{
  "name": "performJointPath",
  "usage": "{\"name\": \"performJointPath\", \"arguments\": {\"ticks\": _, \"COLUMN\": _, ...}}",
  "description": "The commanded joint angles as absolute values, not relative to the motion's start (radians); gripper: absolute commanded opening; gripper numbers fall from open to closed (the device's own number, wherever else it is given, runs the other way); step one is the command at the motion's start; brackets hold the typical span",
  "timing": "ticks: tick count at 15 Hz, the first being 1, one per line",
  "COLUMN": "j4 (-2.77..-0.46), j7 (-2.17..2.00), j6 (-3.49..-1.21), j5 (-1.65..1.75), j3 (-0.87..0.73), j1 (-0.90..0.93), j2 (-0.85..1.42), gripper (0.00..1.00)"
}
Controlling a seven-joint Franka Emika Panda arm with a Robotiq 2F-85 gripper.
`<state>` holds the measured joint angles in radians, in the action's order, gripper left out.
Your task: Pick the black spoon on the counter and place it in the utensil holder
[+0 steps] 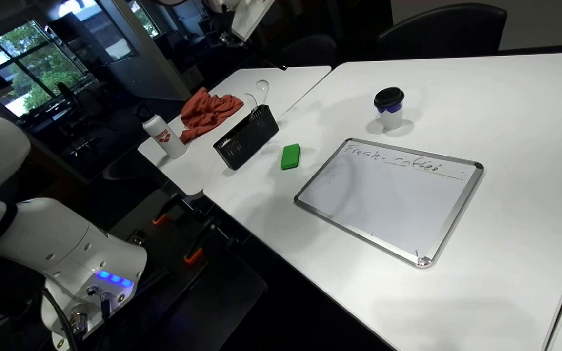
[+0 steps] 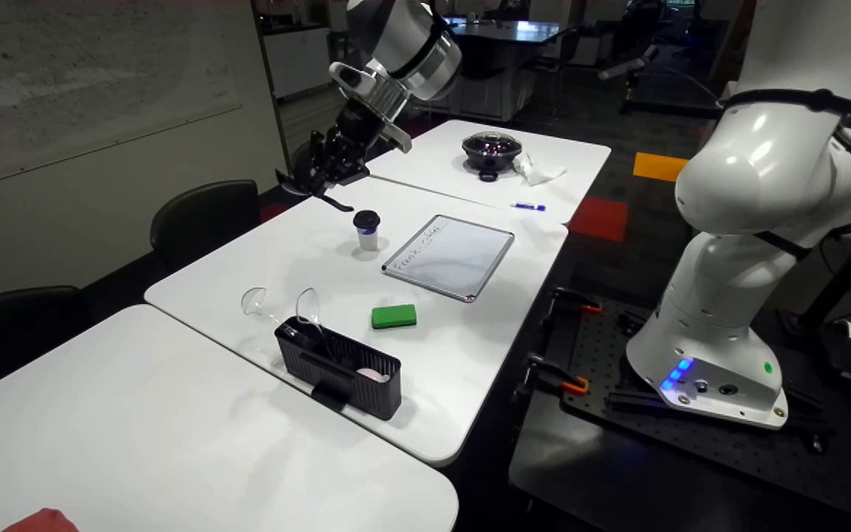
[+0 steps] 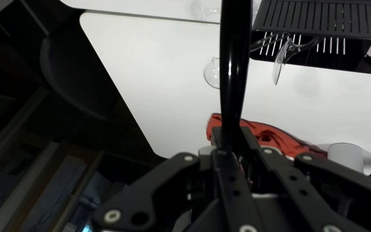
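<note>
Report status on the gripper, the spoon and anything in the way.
Gripper shut on black spoon. Held aloft, not yet in the holder. Clear utensils jutting from it may obstruct.

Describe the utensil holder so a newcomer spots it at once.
Find the white counter with a whiteboard lying on it. A green block lies between the whiteboard and the utensil holder. Unlike both, the utensil holder is a long, open-topped black box with clear utensils sticking up from one end.
</note>
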<state>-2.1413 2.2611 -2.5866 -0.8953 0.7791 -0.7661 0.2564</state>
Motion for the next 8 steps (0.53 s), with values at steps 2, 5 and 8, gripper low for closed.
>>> {"name": "performJointPath", "arguments": {"ticks": 2, "j4": -2.119, "j7": 2.408, "j6": -2.434, "j5": -1.068, "j3": 0.547, "j1": -0.589, "j2": 0.227, "gripper": 0.14}}
{"name": "performJointPath", "arguments": {"ticks": 5, "j4": -2.105, "j7": 2.437, "j6": -2.391, "j5": -1.093, "j3": 0.492, "j1": -0.564, "j2": 0.231, "gripper": 0.04}}
{"name": "performJointPath", "arguments": {"ticks": 8, "j4": -2.101, "j7": 2.418, "j6": -2.267, "j5": -1.118, "j3": 0.314, "j1": -0.420, "j2": 0.239, "gripper": 0.04}}
